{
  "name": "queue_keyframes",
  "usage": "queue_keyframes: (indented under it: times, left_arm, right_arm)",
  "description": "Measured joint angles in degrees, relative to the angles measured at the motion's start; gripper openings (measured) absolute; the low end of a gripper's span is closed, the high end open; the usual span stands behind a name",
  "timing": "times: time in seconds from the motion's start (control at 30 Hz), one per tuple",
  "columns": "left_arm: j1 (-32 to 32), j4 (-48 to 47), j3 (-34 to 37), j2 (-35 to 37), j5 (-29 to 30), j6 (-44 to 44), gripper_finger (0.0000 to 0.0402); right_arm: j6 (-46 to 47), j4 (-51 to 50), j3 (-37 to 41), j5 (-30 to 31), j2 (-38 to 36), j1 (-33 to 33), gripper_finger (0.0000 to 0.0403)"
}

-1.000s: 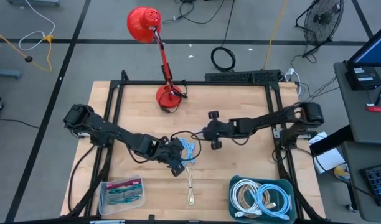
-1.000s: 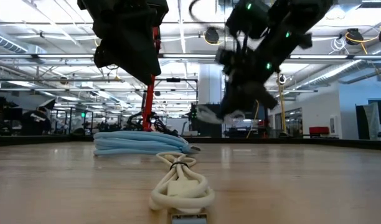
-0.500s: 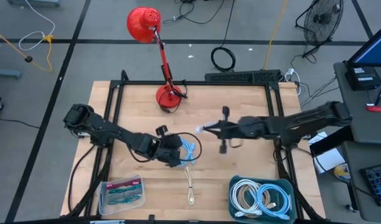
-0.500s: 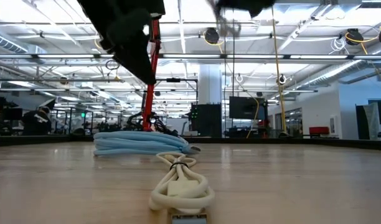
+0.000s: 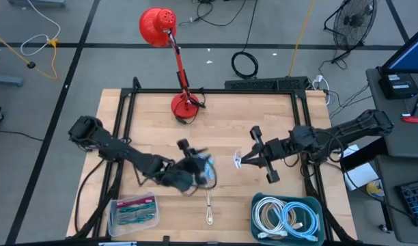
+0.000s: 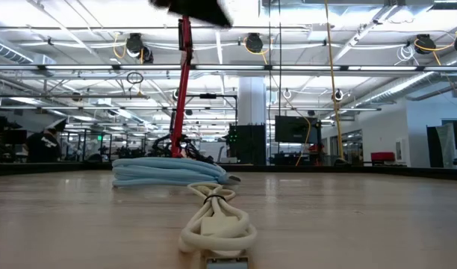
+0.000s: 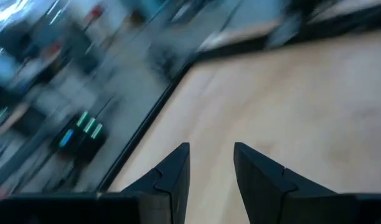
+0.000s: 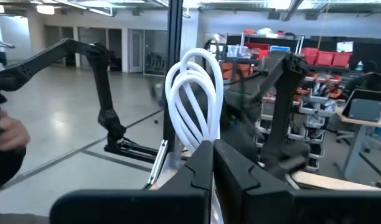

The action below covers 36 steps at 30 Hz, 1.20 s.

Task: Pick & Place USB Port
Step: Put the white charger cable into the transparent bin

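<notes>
Right gripper (image 5: 240,161): fingers pinching white cable coil (image 8: 193,99), aloft; hold up for left gripper to take, then release. Left gripper (image 7: 210,163): fingers spread, apparently empty, beside blue cable (image 6: 169,171)

Pale matt wooden tabletop (image 5: 263,116)

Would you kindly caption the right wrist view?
Right pincer shut on a coiled white cable, lifted above the table.
</notes>
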<state>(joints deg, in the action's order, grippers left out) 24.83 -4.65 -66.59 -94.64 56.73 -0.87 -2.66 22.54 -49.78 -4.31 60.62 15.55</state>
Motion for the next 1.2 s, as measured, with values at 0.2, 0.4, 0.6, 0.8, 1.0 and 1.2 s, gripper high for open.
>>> queue_keyframes:
  times: [0.2, 0.4, 0.6, 0.8, 1.0, 1.2]
  left_arm:
    - [5.2, 20.7, 0.0, 0.0, -13.2, 22.9, 0.0129]
    - [7.3, 23.0, 0.0, 0.0, -17.0, 31.3, 0.0129]
    - [6.1, 23.0, 0.0, 0.0, -18.3, 30.5, 0.013]
    - [3.6, 25.0, 0.0, 0.0, -23.9, 28.9, 0.013]
    - [2.5, 26.1, 0.0, 0.0, -26.5, 28.8, 0.013]
    - [2.0, 27.4, 0.0, 0.0, -27.9, 29.3, 0.013]
  right_arm:
    - [1.3, 4.1, 2.8, 0.0, 0.0, 0.0, 0.0]
    - [2.7, 6.8, 4.4, 0.0, 0.0, 0.0, 0.0]
    - [6.7, 15.1, 8.9, 0.5, 0.1, 1.5, 0.0]
    - [5.7, 19.2, 11.0, 5.9, 3.6, 5.4, 0.0]
    - [5.9, 22.3, 11.0, 6.0, 7.7, 6.4, 0.0]
    - [6.5, 26.3, 11.0, 6.1, 10.7, 6.4, 0.0]
